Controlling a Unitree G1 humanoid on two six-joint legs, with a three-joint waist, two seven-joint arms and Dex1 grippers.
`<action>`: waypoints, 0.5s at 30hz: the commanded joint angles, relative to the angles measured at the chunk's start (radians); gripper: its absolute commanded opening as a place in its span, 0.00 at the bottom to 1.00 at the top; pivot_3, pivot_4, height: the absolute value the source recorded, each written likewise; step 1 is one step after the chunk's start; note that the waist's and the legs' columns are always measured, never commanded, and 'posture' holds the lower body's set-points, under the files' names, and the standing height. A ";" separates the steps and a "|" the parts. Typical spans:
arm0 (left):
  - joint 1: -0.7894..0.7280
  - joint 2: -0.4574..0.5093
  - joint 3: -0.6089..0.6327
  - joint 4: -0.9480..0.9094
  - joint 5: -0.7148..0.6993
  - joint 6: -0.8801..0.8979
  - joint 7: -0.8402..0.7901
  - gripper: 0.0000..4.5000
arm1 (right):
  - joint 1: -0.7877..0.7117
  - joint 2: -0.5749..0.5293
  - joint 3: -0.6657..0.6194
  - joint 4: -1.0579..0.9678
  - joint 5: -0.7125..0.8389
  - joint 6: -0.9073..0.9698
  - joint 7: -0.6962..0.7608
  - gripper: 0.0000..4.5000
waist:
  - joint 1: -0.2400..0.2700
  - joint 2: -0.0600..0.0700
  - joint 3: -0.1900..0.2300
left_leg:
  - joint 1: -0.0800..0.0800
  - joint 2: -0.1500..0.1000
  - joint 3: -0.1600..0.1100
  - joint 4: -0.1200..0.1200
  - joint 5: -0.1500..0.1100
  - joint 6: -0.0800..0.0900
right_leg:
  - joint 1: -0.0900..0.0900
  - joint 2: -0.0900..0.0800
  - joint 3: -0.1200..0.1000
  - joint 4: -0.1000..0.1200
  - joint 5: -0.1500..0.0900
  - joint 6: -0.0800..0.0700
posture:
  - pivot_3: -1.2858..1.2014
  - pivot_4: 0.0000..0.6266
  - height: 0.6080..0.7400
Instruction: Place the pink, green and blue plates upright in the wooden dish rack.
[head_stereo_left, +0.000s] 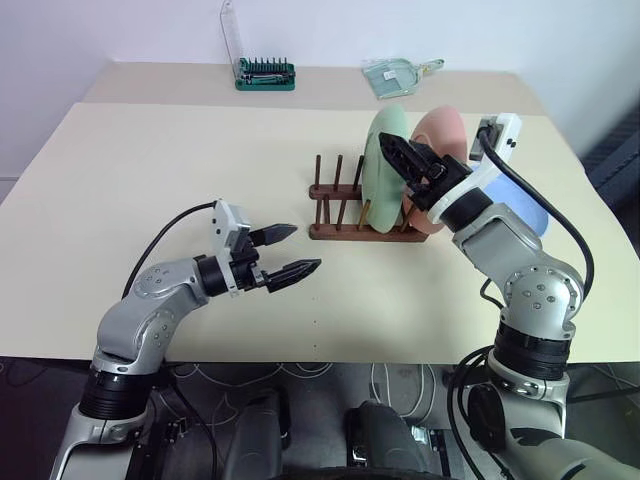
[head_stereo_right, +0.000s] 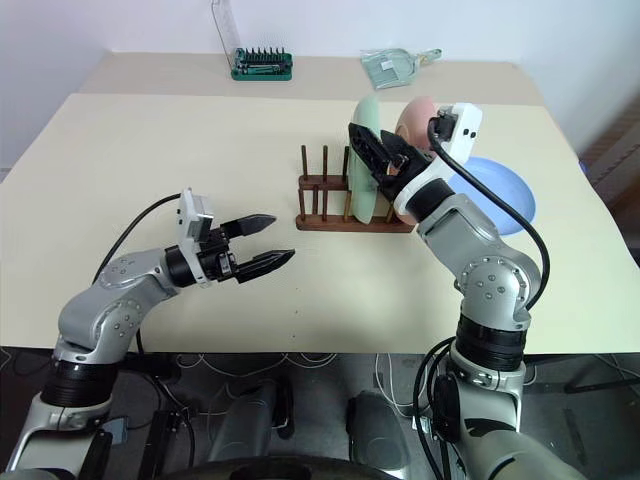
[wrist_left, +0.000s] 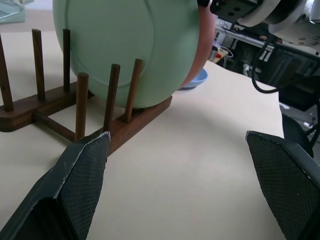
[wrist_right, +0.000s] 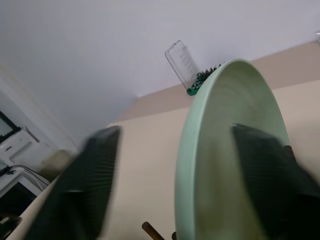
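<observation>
Your left claw (head_stereo_left: 296, 252) hangs wide open and empty over the tabletop (head_stereo_left: 150, 170). In the rack (head_stereo_left: 340, 215), green plate (head_stereo_left: 380, 170) and pink plate (head_stereo_left: 447, 130) stand upright. Your right claw (head_stereo_left: 400, 160) straddles the green rim, spread. The blue plate (head_stereo_right: 500, 185) lies flat behind.

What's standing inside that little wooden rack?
The green plate and the pink plate stand upright between the pegs of the wooden dish rack. The right gripper covers part of both; their bottom edges are partly hidden.

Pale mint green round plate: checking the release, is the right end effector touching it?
Apart. The right wrist view shows both fingers spread wide of the plate's rim, a gap on each side.
</observation>
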 joint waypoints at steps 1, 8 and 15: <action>-0.002 -0.006 0.000 -0.005 0.003 -0.028 -0.016 1.00 | -0.035 -0.054 0.024 -0.053 -0.034 -0.015 0.029 0.89 | 0.000 0.000 0.000 | 0.000 0.000 0.000 0.000 0.000 0.000 | 0.000 0.000 0.000 0.000 0.000 0.000 | 0.52 0.24 0.94; -0.011 -0.012 -0.005 -0.012 0.002 -0.019 -0.012 1.00 | -0.081 -0.232 0.091 -0.137 -0.152 -0.042 0.140 0.89 | 0.001 0.001 0.000 | -0.003 0.000 0.000 0.000 0.000 0.000 | -0.003 0.000 0.000 0.001 0.000 0.000 | 0.52 0.24 0.94; -0.014 -0.016 -0.016 0.005 0.014 -0.034 -0.021 1.00 | -0.016 -0.572 -0.038 -0.115 -0.298 -0.139 0.386 0.89 | 0.011 0.002 0.001 | -0.006 0.000 0.000 0.002 0.000 0.000 | -0.003 0.000 0.000 -0.001 0.000 0.000 | 0.52 0.24 0.94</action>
